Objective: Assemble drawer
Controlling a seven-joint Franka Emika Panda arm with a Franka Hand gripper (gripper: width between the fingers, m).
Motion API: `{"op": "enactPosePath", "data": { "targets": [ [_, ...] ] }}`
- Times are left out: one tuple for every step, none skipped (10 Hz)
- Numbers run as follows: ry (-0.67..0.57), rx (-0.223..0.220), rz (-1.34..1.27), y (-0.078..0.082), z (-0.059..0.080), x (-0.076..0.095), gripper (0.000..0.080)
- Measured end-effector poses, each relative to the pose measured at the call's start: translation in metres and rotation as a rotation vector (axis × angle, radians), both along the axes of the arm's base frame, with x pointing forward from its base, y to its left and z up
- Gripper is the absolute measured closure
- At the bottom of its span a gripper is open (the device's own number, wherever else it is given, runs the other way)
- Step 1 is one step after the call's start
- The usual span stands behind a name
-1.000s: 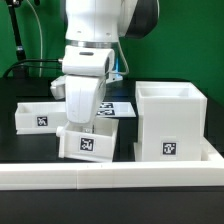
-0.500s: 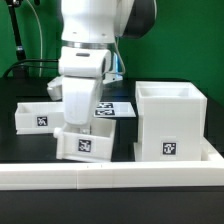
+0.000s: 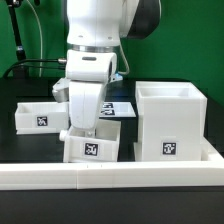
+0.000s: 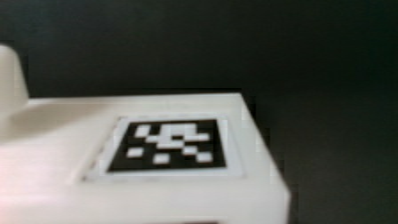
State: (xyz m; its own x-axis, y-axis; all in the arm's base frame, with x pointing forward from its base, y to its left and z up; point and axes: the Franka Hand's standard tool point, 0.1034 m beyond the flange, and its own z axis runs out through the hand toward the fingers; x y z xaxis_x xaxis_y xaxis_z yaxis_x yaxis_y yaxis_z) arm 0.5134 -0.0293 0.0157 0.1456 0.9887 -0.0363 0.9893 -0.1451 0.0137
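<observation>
Shift since earlier: the near tray (image 3: 92,148) has shifted but still sits slightly skewed, tag face forward. It now lies closer to the border rail (image 3: 40,178) and a little further toward the exterior view's right. The arm has travelled with it.
Tool: the tool (image 3: 84,128) hangs straight down over the near tray's back edge. Its fingertips are hidden by the tray walls, so I cannot tell whether they are spread or pinching a wall.
Near tray: on the black worktop (image 3: 30,145), just behind the rail, between the far tray and the box shell. The wrist view shows a tagged face (image 4: 169,150) in its lower part, blurred.
Far tray: the far tray (image 3: 40,116) rests toward the exterior view's left, apart from the tool.
Box shell: the box shell (image 3: 168,122) stands upright at the exterior view's right, near the tray but not touching it.
Marker board: the marker board (image 3: 118,108) lies flat behind the arm.
Why so placed: shifting the tray toward the rail probably lines it up for sliding into the shell.
Stage: early, I judge, as neither tray is yet in the shell.
</observation>
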Motion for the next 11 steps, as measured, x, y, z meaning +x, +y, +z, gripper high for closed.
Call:
{"op": "enactPosePath", "data": {
  "targets": [
    [-0.027, 0.007, 0.006, 0.008, -0.001, 0.0, 0.0757],
    [-0.033, 0.012, -0.002, 0.015, -0.001, 0.001, 0.0757],
    [-0.046, 0.016, -0.006, 0.022, 0.0, 0.003, 0.0757],
    [-0.038, 0.017, -0.004, 0.026, 0.001, 0.004, 0.0757],
    [-0.042, 0.018, -0.029, 0.025, 0.002, 0.006, 0.0757],
    [-0.041, 0.018, -0.031, 0.024, 0.001, 0.005, 0.0757],
    [-0.04, 0.018, -0.03, 0.025, 0.001, 0.005, 0.0757],
    [-0.034, 0.019, -0.026, 0.026, -0.002, 0.003, 0.0757],
    [-0.033, 0.021, -0.022, 0.03, -0.003, 0.002, 0.0757],
    [-0.032, 0.022, -0.016, 0.034, -0.003, 0.003, 0.0757],
    [-0.032, 0.023, -0.01, 0.036, -0.003, 0.003, 0.0757]
  ]
}}
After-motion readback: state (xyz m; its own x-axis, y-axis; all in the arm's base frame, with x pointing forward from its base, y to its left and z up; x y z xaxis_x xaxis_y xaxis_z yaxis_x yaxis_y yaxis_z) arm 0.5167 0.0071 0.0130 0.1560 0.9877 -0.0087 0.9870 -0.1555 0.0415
